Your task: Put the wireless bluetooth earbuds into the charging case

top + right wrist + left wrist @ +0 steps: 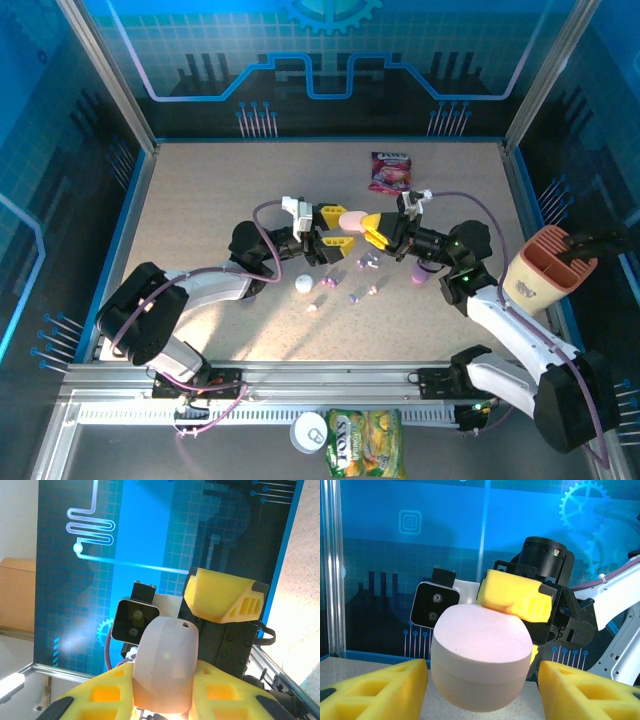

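Earbuds lie loose on the surface in the top view, below a pink case held up where the left end effector and right end effector meet. In the left wrist view, the left end effector is spread wide around the pink case, with small gaps. In the right wrist view, the right end effector squeezes the pink case.

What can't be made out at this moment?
- Tiny glossy earbuds, top view: too small to count.
- Pale pink pebble-shaped charging case, top view: partly covered by the right gripper.
- Left wrist view: whether the left gripper's fingers touch the case; its bulge overhangs them.
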### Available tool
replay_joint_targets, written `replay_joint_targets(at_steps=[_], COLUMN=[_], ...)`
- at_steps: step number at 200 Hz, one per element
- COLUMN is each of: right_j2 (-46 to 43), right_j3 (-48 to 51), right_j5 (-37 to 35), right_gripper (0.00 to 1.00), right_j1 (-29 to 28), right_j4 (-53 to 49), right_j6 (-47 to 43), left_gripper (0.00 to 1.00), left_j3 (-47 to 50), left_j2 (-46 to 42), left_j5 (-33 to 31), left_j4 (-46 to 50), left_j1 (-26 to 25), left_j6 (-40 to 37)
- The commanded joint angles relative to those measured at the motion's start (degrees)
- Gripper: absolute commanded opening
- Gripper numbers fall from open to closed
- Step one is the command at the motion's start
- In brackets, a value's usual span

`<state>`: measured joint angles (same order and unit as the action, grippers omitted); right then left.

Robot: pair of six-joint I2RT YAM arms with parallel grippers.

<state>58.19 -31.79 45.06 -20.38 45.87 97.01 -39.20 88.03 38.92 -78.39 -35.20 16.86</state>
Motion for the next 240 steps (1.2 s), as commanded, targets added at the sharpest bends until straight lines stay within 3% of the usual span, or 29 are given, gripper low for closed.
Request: replay_joint_targets(at_steps=[1,43,148,163,203,222,240], right_j2=[0.5,1.2,1.7,1.4,-2.6,-3.8,-5.6], right_j3=[-0.7,0.1,0.0,-0.5,-3.0,-2.7,-4.8], right_j5=[-0.7,-0.9,-0.3,0.2,0.2,1.1,1.3], right_gripper=[0.15,0.15,0.17,0.26,0.78,0.84,0.85], right_j1=[-1.0,-1.3,-1.4,-1.4,0.7,3.7,5.8], right_j4=[1.8,3.4,1.4,-0.5,-14.6,-16.9,-26.5], right_j6=[-0.9,-0.2,-2.0,-3.6,-12.9,-15.2,-25.2], left_gripper=[0.61,0.58,0.38,0.38,0.38,0.38,0.39], left_j3=[-1.5,-1.9,-1.5,-1.1,1.1,3.0,4.7], left_j2=[0.7,1.1,1.1,1.1,-0.2,-1.6,-3.1], left_j5=[1.7,2.2,2.1,1.9,2.0,1.3,0.3], left_j4=[-1.9,-1.9,-1.9,-1.9,-1.5,0.1,2.7], left_j1=[-0.1,-0.2,-0.1,0.0,1.3,2.1,2.6], left_j6=[0.6,0.7,1.0,0.9,0.7,-0.6,-2.9])
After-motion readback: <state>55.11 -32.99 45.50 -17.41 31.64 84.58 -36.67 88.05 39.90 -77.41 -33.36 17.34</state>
